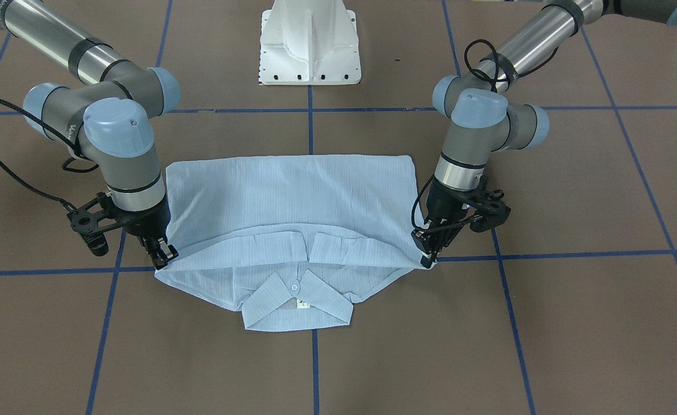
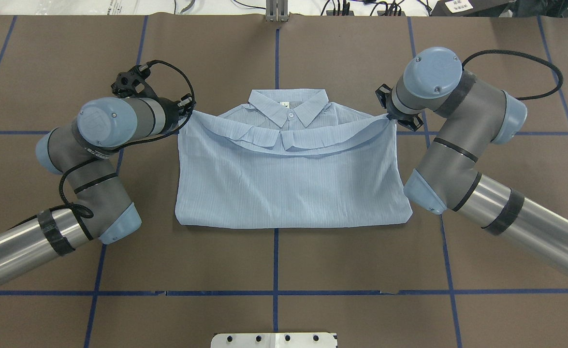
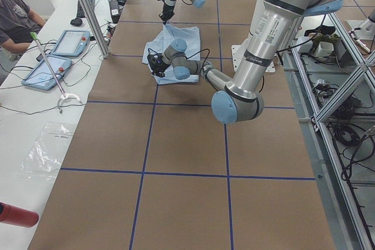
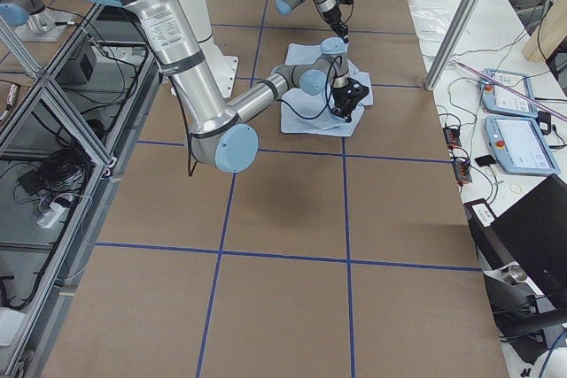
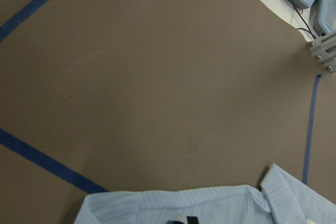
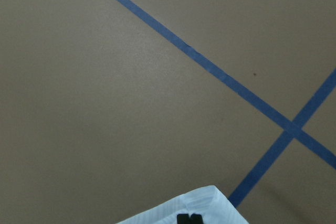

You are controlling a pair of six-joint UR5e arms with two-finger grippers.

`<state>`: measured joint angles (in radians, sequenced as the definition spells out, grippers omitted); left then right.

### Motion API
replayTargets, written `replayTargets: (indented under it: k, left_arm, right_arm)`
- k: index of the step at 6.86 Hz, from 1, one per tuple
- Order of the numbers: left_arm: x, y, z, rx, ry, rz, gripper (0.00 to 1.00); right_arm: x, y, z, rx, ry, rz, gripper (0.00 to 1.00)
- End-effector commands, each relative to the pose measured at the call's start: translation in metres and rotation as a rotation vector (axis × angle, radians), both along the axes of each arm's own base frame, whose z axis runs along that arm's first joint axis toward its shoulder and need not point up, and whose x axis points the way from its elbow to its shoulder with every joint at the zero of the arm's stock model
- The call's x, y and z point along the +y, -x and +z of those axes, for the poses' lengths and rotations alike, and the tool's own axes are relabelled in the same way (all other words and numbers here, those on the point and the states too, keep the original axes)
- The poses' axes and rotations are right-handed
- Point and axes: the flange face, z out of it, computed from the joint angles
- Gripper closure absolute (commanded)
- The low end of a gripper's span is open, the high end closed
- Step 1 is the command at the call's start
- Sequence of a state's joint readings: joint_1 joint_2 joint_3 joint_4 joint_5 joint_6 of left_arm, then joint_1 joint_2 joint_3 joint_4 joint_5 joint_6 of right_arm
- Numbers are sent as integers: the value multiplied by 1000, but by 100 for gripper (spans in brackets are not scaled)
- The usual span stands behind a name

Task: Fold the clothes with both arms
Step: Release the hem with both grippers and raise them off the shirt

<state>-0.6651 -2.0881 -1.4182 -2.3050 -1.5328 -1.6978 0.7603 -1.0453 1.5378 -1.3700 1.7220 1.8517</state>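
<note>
The light-blue striped shirt (image 2: 288,183) lies folded in half on the brown table, collar (image 2: 288,108) on the far side. Its upper layer's edge sags in a curve between the two grippers, just short of the collar. My left gripper (image 2: 190,108) is shut on that edge's left corner, and my right gripper (image 2: 394,117) is shut on its right corner. The front-facing view shows the same shirt (image 1: 292,196) with the left gripper (image 1: 428,256) and the right gripper (image 1: 162,256) pinching its corners. Each wrist view shows fingertips closed on cloth (image 5: 220,205) (image 6: 199,205).
The white pedestal base (image 1: 309,43) stands behind the shirt on the robot's side. Blue tape lines (image 2: 276,261) grid the brown table. A person (image 3: 14,16) sits at a side bench with tablets (image 3: 67,42), and a red bottle (image 3: 14,215) lies there.
</note>
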Motion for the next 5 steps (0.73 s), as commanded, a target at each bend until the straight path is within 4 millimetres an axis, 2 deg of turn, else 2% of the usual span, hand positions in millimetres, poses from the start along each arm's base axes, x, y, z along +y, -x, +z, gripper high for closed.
replayTargets:
  k: [1,3,4,5]
  left_arm:
    - [-6,-5,9,-11,-8,-6,100]
    - [-8,-7,18,-26,1,-10,100]
    - [-8,-7,18,-23,-1,-10,99]
    - [-9,-6,16,-35,-24,1,67]
  right_arm:
    - [-15,9,5,26,-5,5,100]
    - [-25,18,5,28,-21,16,100]
    - [-26,19,6,27,-22,16,70]
    - [-26,20,5,26,-23,15,1]
